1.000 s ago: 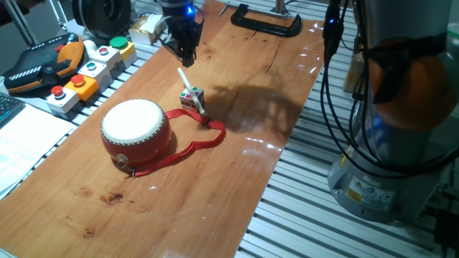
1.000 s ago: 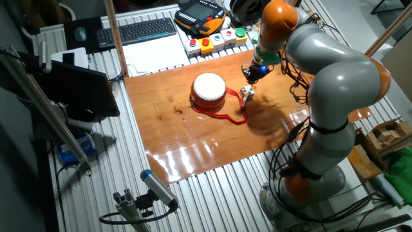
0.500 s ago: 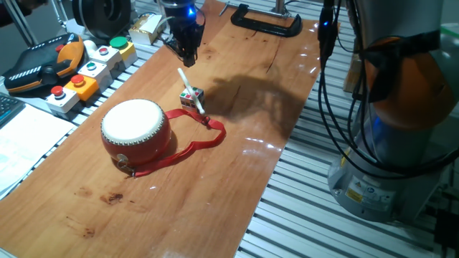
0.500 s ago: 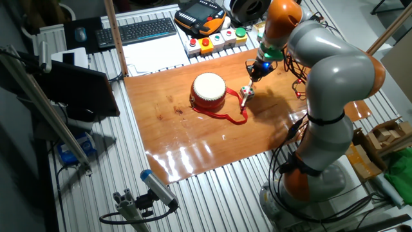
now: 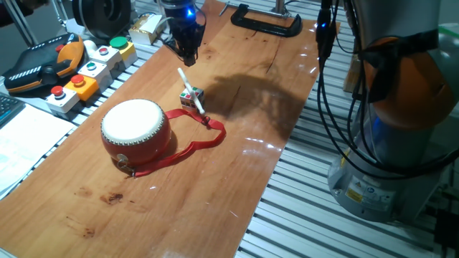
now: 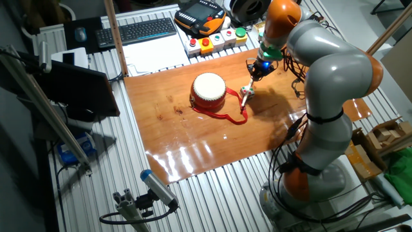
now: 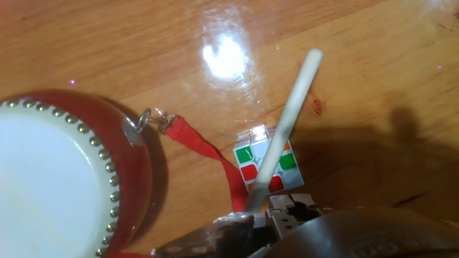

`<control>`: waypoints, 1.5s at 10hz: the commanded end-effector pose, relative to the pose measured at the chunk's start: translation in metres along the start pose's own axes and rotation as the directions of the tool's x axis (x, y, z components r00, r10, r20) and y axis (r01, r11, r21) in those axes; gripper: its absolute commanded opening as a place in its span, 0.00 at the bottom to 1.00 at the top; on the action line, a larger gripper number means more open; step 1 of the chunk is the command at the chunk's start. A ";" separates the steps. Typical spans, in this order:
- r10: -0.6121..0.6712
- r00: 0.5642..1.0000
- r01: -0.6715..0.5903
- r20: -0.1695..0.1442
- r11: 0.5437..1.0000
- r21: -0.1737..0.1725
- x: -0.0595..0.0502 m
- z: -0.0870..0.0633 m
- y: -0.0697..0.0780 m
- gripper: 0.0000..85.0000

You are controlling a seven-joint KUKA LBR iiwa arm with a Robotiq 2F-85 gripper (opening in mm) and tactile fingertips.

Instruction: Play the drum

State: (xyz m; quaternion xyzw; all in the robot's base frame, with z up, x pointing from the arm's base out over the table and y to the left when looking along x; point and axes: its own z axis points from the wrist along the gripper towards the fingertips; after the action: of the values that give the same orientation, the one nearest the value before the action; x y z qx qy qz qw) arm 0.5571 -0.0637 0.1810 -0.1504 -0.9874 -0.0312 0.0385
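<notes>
The drum (image 5: 135, 128) sits beside the puzzle cube (image 5: 191, 97); the fingers (image 5: 187, 56) are clenched.

A small multicoloured puzzle cube (image 5: 191, 96) sits on the wooden table (image 5: 244, 172). A pale stick (image 7: 285, 127) leans over it. Beyond the table's edge — a grey button box (image 5: 86, 70), a black clamp (image 5: 267, 21), a black keyboard (image 6: 138, 30).

Drum (image 5: 135, 129) on table (image 5: 244, 107), cube (image 5: 191, 98) just beside, stick (image 5: 190, 89) propped on cube
</notes>
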 end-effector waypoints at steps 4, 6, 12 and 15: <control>0.035 0.999 -0.035 -0.001 0.999 -0.006 -0.002 0.003 -0.001 0.01; 0.030 1.000 -0.030 0.005 1.000 -0.007 -0.004 0.006 -0.001 0.01; 0.038 0.999 -0.038 0.000 0.999 -0.002 -0.011 0.013 -0.007 0.01; 0.068 0.997 -0.068 -0.030 0.998 0.000 -0.011 0.022 -0.014 0.01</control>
State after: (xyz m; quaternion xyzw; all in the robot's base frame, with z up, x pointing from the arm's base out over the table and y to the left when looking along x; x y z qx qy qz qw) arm 0.5617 -0.0791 0.1570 -0.1837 -0.9809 -0.0338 0.0552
